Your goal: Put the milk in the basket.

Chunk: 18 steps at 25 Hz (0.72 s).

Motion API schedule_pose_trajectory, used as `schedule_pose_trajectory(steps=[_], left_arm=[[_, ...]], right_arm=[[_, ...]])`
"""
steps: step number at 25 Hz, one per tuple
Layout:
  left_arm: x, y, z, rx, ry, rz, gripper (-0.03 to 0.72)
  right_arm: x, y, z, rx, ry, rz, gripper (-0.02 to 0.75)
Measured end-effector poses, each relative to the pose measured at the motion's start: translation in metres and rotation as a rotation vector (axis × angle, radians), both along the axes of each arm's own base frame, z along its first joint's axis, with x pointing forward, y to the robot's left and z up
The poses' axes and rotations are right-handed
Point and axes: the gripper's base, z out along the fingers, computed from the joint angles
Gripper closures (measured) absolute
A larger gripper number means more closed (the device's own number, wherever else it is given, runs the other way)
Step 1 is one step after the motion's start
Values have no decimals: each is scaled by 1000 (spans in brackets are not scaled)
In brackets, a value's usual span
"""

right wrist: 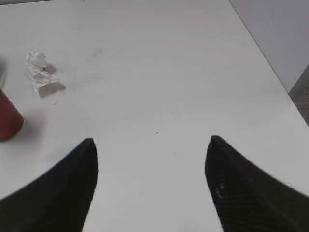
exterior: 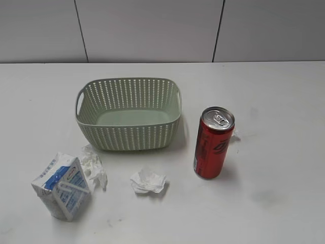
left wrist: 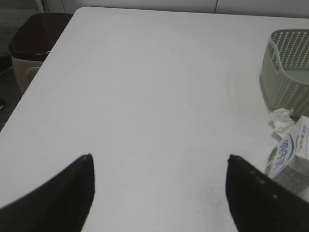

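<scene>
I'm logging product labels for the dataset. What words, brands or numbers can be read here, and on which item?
None can be read for certain.
Milk carton: blue and white print, with characters on the side seen in the left wrist view, too blurred to read.
Red can: a dark logo, not legible.
Green basket and crumpled tissues: no text.

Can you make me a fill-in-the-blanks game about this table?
1. The basket has nothing in it, and its color is ____.
2. The milk sits on the ____, outside the basket.
3. The red can stands ____.
4. Both grippers' jaws are ____.

Missing words: green; table; upright; open
</scene>
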Motion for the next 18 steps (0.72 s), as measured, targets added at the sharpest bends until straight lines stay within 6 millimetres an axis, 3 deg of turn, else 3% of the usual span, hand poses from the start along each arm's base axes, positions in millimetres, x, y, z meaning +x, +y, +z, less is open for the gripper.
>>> schedule_pose_trajectory(steps=[18], left_arm=[[0, 0, 1, 5, -6, 3, 55]], right_arm=[[0, 0, 0, 0, 0, 0, 184]])
